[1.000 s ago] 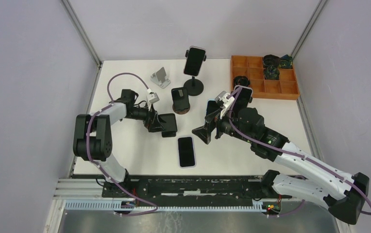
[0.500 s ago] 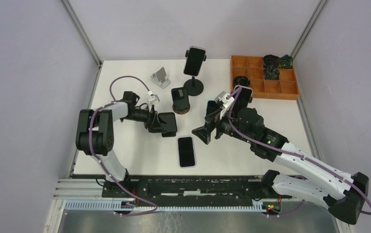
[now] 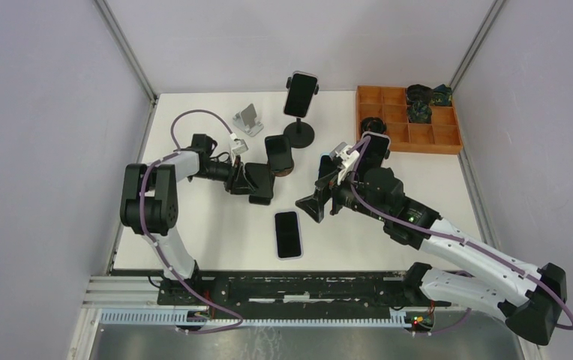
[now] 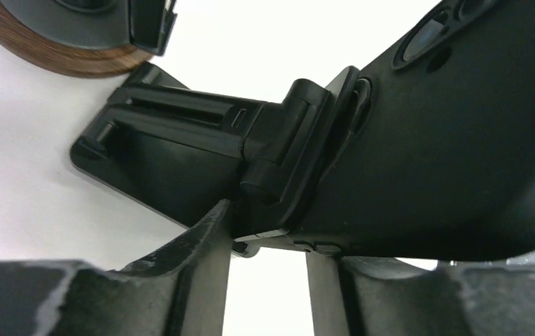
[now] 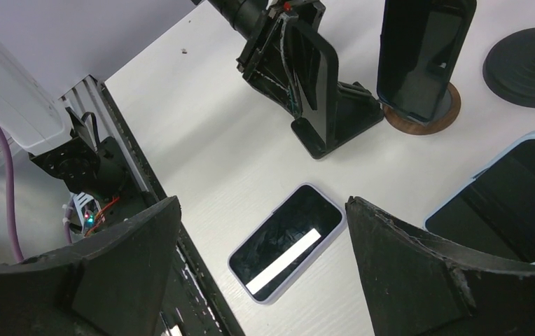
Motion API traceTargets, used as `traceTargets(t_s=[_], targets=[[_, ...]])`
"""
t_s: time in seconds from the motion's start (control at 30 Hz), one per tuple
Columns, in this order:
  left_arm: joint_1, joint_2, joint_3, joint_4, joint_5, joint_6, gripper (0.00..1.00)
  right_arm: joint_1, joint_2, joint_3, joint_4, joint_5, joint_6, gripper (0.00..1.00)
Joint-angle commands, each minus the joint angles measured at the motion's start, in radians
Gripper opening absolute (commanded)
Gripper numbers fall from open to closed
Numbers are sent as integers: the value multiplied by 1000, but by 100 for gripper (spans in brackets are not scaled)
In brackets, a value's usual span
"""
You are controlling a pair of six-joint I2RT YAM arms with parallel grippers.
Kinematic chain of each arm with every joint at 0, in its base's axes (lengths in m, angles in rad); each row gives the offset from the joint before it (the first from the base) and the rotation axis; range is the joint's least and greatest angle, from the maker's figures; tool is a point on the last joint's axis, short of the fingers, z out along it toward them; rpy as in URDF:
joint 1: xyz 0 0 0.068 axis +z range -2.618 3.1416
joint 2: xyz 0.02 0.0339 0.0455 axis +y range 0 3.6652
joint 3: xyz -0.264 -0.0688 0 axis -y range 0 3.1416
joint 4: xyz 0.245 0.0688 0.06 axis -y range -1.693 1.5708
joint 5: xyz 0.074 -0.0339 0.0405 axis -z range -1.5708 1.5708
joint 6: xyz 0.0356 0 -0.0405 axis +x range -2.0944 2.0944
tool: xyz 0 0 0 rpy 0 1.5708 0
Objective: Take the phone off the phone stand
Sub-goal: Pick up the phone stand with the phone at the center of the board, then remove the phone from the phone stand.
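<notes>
A black phone (image 3: 259,178) leans on a black folding phone stand (image 3: 263,196) left of the table's middle. My left gripper (image 3: 250,180) reaches it from the left. In the left wrist view the phone's dark back (image 4: 447,154) fills the right side, with the stand's hinge and base (image 4: 174,133) beside it. The left gripper (image 4: 268,241) has its fingertips at the phone's lower edge, with a gap of bare table showing between them. My right gripper (image 3: 315,204) hovers wide open to the right, holding nothing. The right wrist view shows the phone (image 5: 317,70) and the stand (image 5: 342,115).
A lilac-cased phone (image 3: 288,234) lies flat near the front. Another phone stands on a round wooden base (image 3: 278,154), close to the black stand. Behind are a tall pole stand with a phone (image 3: 301,94), a silver stand (image 3: 247,120) and a wooden tray (image 3: 409,118).
My left gripper moved right and back onto the phone and its jaws narrowed. Stand and phone shifted a little toward the round wooden base. The right arm hardly moved.
</notes>
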Motion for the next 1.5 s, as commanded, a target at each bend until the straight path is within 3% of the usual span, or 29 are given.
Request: traceTargets(t_s=[0.0,0.07,0.2,0.4,0.7,0.93,1.23,1.47], targets=[[-18,13,30,27,-33,18,41,-4,8,-11,52,-5,-3,94],[-20,3,29,-4,-19,58,32,-5,10,-21,52,-7,-3,94],[-20,-10,38,-88,-8,139,3,-10,21,-35,84,-15,-3,93],[-18,-41,55,-231,-28,234,2,-16,42,-41,116,-40,5,93],[-13,-247,24,-441,-79,253,2,-19,145,-76,243,-65,2,96],[-14,-419,42,-589,-28,207,2,-19,272,-146,553,-143,42,98],[-20,-578,92,-714,16,158,2,-10,472,-118,916,-334,225,98],[-34,-609,144,-740,56,108,2,33,537,-86,1034,-392,316,95]])
